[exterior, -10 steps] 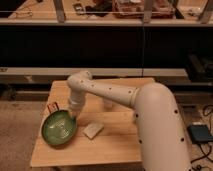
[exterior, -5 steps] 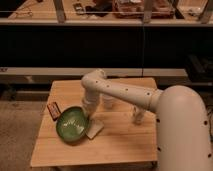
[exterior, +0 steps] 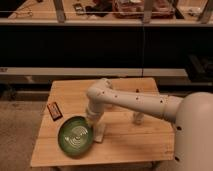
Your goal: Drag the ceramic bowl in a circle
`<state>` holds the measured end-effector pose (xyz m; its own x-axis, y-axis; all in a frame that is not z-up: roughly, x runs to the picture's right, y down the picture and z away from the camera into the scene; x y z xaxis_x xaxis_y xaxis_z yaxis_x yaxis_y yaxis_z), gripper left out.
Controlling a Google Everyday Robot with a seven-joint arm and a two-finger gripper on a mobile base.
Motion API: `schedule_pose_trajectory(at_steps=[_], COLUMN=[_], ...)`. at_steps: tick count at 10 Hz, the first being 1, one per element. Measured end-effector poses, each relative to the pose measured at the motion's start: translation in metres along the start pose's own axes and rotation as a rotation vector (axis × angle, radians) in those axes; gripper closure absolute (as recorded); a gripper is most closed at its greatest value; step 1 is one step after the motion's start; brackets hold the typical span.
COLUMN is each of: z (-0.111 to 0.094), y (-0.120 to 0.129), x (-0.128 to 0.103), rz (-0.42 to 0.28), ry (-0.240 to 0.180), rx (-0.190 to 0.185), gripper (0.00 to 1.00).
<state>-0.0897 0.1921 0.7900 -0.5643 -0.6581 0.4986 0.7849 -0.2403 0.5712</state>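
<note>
Item one: a wooden bench (exterior: pixel 125 146) with a pale top, standing in front of a long dark shelf unit (exterior: pixel 100 50). Item two: a green bowl (exterior: pixel 75 136), wide, shallow and glossy, with a pale swirl inside. It is tilted over the bench near the front left corner and is the largest thing there. Item three: a white robot arm (exterior: pixel 135 100) that reaches in from the right, bends at an elbow above the middle of the bench and drops straight down. Item four: the gripper (exterior: pixel 90 121) at the end of that arm, down at the bowl's back right rim and touching it. Its fingers are drawn together; whether the rim is pinched between them, I cannot tell from here. Item five: a small dark packet (exterior: pixel 54 111) lying flat near the left edge, just behind the bowl and apart from it. Item six: a flat white piece (exterior: pixel 100 133) on the bench, right beside the bowl's right side, below the gripper. Item seven: a small pale cup (exterior: pixel 138 119) standing further right, partly under the arm, well apart from the bowl.
</note>
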Motion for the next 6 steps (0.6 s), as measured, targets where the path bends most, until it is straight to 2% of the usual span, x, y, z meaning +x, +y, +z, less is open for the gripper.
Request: schedule_pose_trajectory(at_steps=[2, 4, 5, 6], z=[0.008, 0.017, 0.028, 0.034], y=[-0.045, -0.068, -0.085, -0.09], x=[0.004, 0.013, 0.028, 0.038], rz=[-0.14, -0.218, -0.268, -0.281], ry=[-0.001, -0.013, -0.024, -0.027], rx=[0.038, 0.047, 0.05, 0.055], gripper=[1.0, 1.0, 1.0, 1.0])
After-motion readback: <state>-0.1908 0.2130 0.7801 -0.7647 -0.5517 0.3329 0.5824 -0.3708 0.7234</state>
